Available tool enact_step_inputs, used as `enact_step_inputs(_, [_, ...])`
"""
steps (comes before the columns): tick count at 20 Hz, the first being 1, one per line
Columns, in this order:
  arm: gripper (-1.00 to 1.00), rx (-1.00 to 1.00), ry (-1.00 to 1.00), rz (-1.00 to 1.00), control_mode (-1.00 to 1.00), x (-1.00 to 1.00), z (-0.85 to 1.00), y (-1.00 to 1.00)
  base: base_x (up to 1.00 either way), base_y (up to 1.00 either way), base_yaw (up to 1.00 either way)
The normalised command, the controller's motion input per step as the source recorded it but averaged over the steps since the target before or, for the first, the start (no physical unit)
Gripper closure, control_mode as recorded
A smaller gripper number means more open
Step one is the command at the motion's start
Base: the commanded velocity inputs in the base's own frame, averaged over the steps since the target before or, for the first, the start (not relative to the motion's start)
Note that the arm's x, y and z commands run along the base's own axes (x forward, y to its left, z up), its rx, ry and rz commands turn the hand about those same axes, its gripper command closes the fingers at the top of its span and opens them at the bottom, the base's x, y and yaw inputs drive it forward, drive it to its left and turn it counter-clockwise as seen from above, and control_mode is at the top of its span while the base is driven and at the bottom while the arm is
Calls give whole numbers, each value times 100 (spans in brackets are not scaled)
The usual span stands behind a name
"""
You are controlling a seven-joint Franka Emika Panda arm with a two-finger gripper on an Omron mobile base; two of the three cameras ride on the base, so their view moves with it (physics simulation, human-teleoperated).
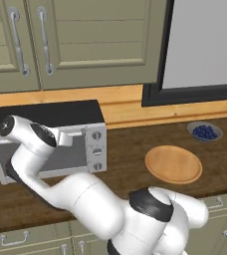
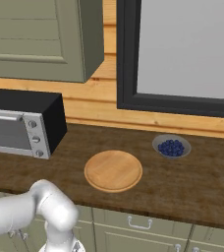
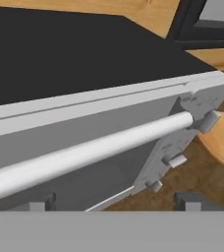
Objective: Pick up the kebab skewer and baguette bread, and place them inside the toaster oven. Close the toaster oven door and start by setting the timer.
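The toaster oven (image 1: 51,149) (image 2: 23,125) stands at the left of the wooden counter, silver-grey with a black top (image 3: 60,54). Its door (image 3: 79,147) is raised against the front, and the long bar handle (image 3: 94,150) (image 1: 68,134) runs along the door's upper edge. Three knobs (image 1: 97,150) sit on the right-hand panel. My gripper (image 3: 115,202) hovers close in front of the door, just below the handle. It is open, with its fingertips (image 3: 40,203) wide apart and nothing between them. The kebab skewer and baguette bread are out of view.
A round wooden board (image 1: 173,164) (image 2: 113,170) lies on the counter right of the oven. Further right stands a small bowl of blueberries (image 1: 204,132) (image 2: 171,146). Wall cabinets (image 1: 75,40) hang above the oven, and a dark-framed window (image 2: 182,54) is behind.
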Motion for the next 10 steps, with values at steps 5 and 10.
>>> enact_step_inputs(5, [-100,1,2,4,-100,-28,-9,0,0,0,0])
enact_step_inputs(10, [-100,0,0,5,-100,-55,-2,0,0,0,0])
